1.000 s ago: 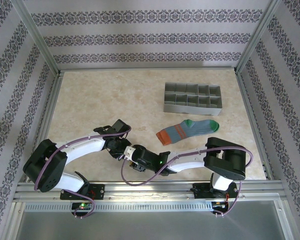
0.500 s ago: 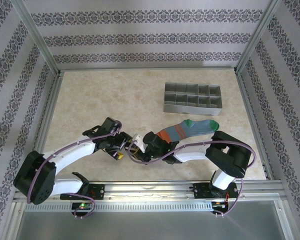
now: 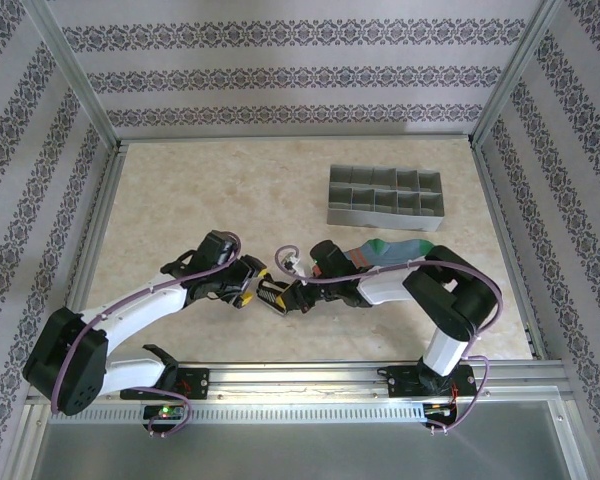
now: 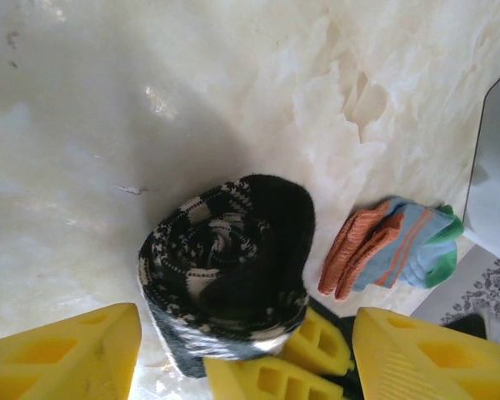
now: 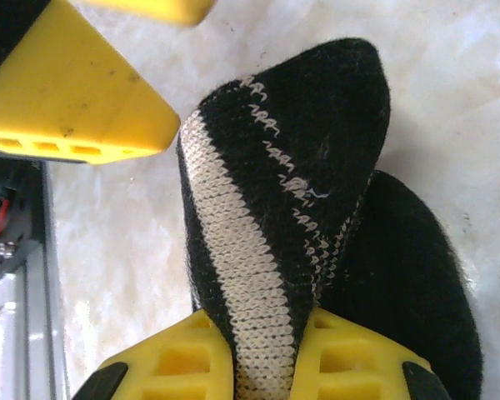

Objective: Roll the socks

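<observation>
The black sock (image 4: 225,267), with thin white stripes, lies rolled into a coil on the table. My left gripper (image 4: 246,325) is open, and its yellow fingers (image 4: 62,354) stand either side of the roll without pressing it. My right gripper (image 5: 267,333) is shut on the black sock (image 5: 275,217), pinching a striped fold between its yellow fingers (image 5: 171,367). In the top view both grippers meet at the roll (image 3: 271,296), near the table's front middle. The blue-teal sock (image 3: 388,249) with an orange cuff lies flat behind it, partly under my right arm, and shows as blue-teal sock (image 4: 396,250) in the left wrist view.
A grey divided organizer tray (image 3: 385,195) stands at the back right, just beyond the blue-teal sock. Aluminium frame rails (image 3: 300,375) run along the table's front edge. The left and back-left parts of the marble table (image 3: 200,190) hold no objects.
My left gripper has opened and let go of the roll. My right gripper has closed on the black sock, and its arm has swung forward over part of the blue-teal sock.
</observation>
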{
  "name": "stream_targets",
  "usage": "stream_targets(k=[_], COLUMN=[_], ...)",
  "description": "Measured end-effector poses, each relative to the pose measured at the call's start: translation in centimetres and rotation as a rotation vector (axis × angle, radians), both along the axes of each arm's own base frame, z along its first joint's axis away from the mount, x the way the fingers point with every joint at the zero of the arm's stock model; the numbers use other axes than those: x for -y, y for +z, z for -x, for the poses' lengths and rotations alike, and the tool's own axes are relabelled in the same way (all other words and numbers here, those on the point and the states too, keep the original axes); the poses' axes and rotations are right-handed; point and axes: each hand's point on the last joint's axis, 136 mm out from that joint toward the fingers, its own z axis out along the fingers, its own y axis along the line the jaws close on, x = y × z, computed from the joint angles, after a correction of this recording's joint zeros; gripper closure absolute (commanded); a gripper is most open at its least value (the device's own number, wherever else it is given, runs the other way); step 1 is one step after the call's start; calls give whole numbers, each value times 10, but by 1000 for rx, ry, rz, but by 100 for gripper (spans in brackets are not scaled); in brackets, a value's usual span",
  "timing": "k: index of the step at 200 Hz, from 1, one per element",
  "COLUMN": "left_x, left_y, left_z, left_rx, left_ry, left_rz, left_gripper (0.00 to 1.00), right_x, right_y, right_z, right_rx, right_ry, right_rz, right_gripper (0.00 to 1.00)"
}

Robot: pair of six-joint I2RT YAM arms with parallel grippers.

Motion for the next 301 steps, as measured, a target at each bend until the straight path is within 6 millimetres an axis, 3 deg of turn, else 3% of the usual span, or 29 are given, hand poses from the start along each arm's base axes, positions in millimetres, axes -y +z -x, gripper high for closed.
stream_targets(k=[43, 94, 113, 138, 163, 181, 201, 216, 266, 301], left_x=[17, 32, 36, 40, 44, 41, 37, 33, 25, 25], left_y=[-9, -35, -40, -43, -40, -39, -39, -38, -38, -38], left_z=[8, 4, -1, -6, -4, -3, 2, 6, 13, 12], left_rx=[1, -27, -33, -60, -75, -75, -89, -103, -142, -161], left_ry=[-62, -98, -108, -124, -154, -154, -151, -151, -151, -153], left_rz=[10, -11, -24, -46, -59, -68, -85, -98, -117, -101], left_gripper=[41, 43, 55, 77, 88, 89, 89, 89, 87, 87], right_x=[6, 10, 9, 12, 23, 38, 46, 43, 21, -11], right_y=[-2, -3, -2, -2, 7, 27, 60, 71, 29, 35], right_z=[-7, -11, -12, -11, -8, 3, 10, 11, 24, 16], right_rx=[-167, -266, -283, -271, -122, 73, 320, 471, 712, 814], right_ry=[-13, -38, -43, -58, -108, -146, -170, -157, 25, 61], right_rz=[-55, -64, -57, -18, 68, 115, 114, 145, 404, 447], right_gripper=[100, 98, 88, 68, 54, 41, 36, 33, 30, 30])
